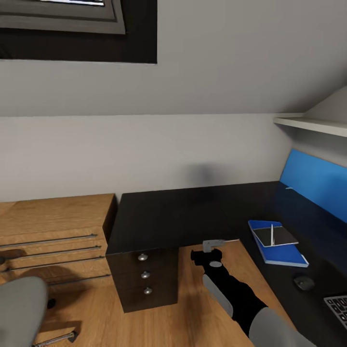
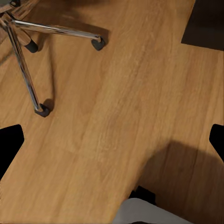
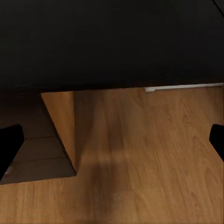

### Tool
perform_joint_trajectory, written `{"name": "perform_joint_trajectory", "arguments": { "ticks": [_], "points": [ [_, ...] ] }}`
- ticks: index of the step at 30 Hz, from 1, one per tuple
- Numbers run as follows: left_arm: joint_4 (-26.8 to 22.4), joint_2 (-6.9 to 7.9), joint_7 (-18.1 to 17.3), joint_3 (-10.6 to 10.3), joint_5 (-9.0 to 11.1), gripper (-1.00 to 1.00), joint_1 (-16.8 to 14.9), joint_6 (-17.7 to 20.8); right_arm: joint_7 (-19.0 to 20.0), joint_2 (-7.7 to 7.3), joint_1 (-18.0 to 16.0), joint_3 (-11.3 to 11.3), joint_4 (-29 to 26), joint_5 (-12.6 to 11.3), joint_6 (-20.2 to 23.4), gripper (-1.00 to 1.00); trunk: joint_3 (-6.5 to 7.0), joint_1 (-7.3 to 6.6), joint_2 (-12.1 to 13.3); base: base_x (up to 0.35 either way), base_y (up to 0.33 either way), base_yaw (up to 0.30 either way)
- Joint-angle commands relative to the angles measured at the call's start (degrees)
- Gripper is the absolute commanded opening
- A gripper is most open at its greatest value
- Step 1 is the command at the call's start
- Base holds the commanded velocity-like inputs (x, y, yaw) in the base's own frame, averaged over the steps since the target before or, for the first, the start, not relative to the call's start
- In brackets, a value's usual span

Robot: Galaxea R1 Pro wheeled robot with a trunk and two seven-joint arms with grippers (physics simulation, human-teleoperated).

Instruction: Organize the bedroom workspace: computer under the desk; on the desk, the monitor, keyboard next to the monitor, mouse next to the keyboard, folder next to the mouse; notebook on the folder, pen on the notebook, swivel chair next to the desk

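- The desk (image 1: pixel 193 212) fills the corner of the room, its black top running along the back wall and down the right side; its drawer unit (image 1: pixel 144 277) with three round knobs stands under the left end.
- On the right run of the desk lies the folder (image 1: pixel 282 254), with the notebook (image 1: pixel 275 236) stacked on it and a thin pale pen (image 1: pixel 272 234) resting on the notebook.
- Nearer along the same run sits the mouse (image 1: pixel 304 282), and past it a corner of the keyboard (image 1: pixel 338 308) shows at the picture's edge.
- The right arm (image 1: pixel 231 289) reaches over the floor in front of the desk; the folder stack lies well apart, to the arm's right.
- The right gripper (image 3: pixel 112 140) is spread wide, with bare floor and the desk's edge between its fingers; it grips nothing.
- The left gripper (image 2: pixel 112 137) is likewise spread wide over the wood floor (image 2: pixel 116 116), empty, with the chrome base of the swivel chair (image 2: pixel 28 60) near it.
- The chair's grey seat shows at the lower left of the head view, beside a low wooden cabinet (image 1: pixel 53 226).
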Motion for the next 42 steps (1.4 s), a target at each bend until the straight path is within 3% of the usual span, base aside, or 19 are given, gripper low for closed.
{"name": "perform_joint_trajectory", "arguments": {
  "ticks": [1, 5, 6, 10, 13, 14, 17, 18, 19, 20, 21, 25, 28, 33, 35, 42],
  "points": [
    [-0.1, 0.00, -0.1, 0.0, 0.5, 1.00, 0.0, -0.3, -0.9, 0.56, -0.1, 1.1, 0.2, -0.3, -0.7, 1.00, -0.06, 0.01, -0.1, -0.003, 0.000, 0.229],
    [-0.3, 0.02, -0.1, 0.0, 0.4, 1.00, 0.0, -0.7, -3.3, 2.90, 0.6, 2.6, 5.1, -0.3, -4.6, 1.00, -0.06, 0.01, -0.1, -0.001, 0.000, 0.248],
    [-0.6, 0.06, -0.1, 0.0, 0.4, 1.00, 0.0, -0.8, -3.8, 4.54, 1.3, 2.8, 9.6, -0.3, -8.8, 1.00, -0.06, 0.01, -0.1, 0.000, 0.000, 0.260],
    [-1.7, 0.15, -0.1, 0.0, 0.4, 1.00, 0.0, -0.7, -4.0, 6.90, 1.7, 3.3, 17.7, -0.2, -16.1, 1.00, -0.05, 0.01, -0.1, 0.000, 0.000, 0.262],
    [-2.8, 0.22, -0.1, 0.0, 0.4, 1.00, 0.0, -0.4, -4.0, 8.35, 1.9, 4.2, 24.7, -0.2, -22.0, 1.00, -0.04, 0.01, -0.1, 0.000, 0.000, 0.263],
    [-3.3, 0.25, -0.2, 0.0, 0.4, 1.00, 0.0, -0.3, -4.0, 9.07, 2.0, 4.9, 29.4, -0.2, -26.2, 1.00, -0.03, 0.01, -0.1, 0.000, 0.000, 0.264],
    [-3.8, 0.27, -0.2, 0.0, 0.4, 1.00, 0.0, -0.1, -3.9, 9.75, 2.1, 5.6, 35.9, -0.3, -32.8, 1.00, -0.01, 0.01, -0.1, 0.000, 0.000, 0.264],
    [-4.2, 0.28, -0.3, 0.0, 0.4, 1.00, 0.0, 0.2, -3.5, 9.99, 2.4, 5.8, 39.5, -0.3, -37.1, 1.00, 0.00, 0.01, -0.1, 0.000, 0.000, 0.264],
    [-4.4, 0.28, -0.3, 0.0, 0.4, 1.00, 0.0, 0.3, -3.2, 10.06, 2.7, 5.9, 41.0, -0.3, -39.2, 1.00, 0.01, 0.01, -0.1, 0.000, 0.000, 0.264],
    [-4.9, 0.26, -0.3, 0.0, 0.4, 1.00, 0.0, 0.7, -1.6, 10.02, 4.5, 6.0, 45.7, -0.3, -45.8, 1.00, 0.02, 0.01, -0.1, 0.000, 0.000, 0.266],
    [-5.0, 0.24, -0.4, 0.0, 0.4, 1.00, 0.0, 0.8, -0.8, 9.93, 5.6, 5.9, 47.0, -0.4, -48.2, 1.00, 0.03, 0.01, -0.1, 0.000, 0.000, 0.266],
    [-3.0, 0.15, -0.5, 0.0, 0.5, 1.00, 0.0, 1.0, 0.4, 8.74, 9.6, 6.0, 48.8, -0.3, -53.4, 1.00, 0.08, 0.01, -0.1, 0.000, 0.000, 0.267],
    [2.0, -0.11, -0.6, -0.2, 0.3, 1.00, 0.0, 0.1, 0.8, 7.58, 12.8, 6.1, 49.4, -0.3, -58.1, 1.00, 0.13, 0.01, -0.1, 0.000, 0.000, 0.270],
    [3.0, -0.25, -0.7, -0.4, 0.2, 1.00, 0.0, -1.6, 0.9, 7.57, 13.3, 6.2, 49.4, -0.3, -59.5, 1.00, 0.16, 0.01, -0.1, 0.000, 0.000, 0.275],
    [3.6, -0.32, -0.7, -0.3, 0.2, 1.00, 0.0, -7.2, 0.9, 8.06, 13.7, 6.2, 49.5, -0.3, -61.7, 1.00, 0.16, 0.01, -0.1, 0.000, 0.000, 0.279],
    [6.0, -0.43, -0.7, -0.6, 0.1, 1.00, 0.0, -16.0, 0.8, 8.20, 15.1, 6.2, 49.5, -0.2, -69.0, 1.00, 0.17, 0.01, -0.1, 0.000, 0.000, 0.279]
  ]
}}
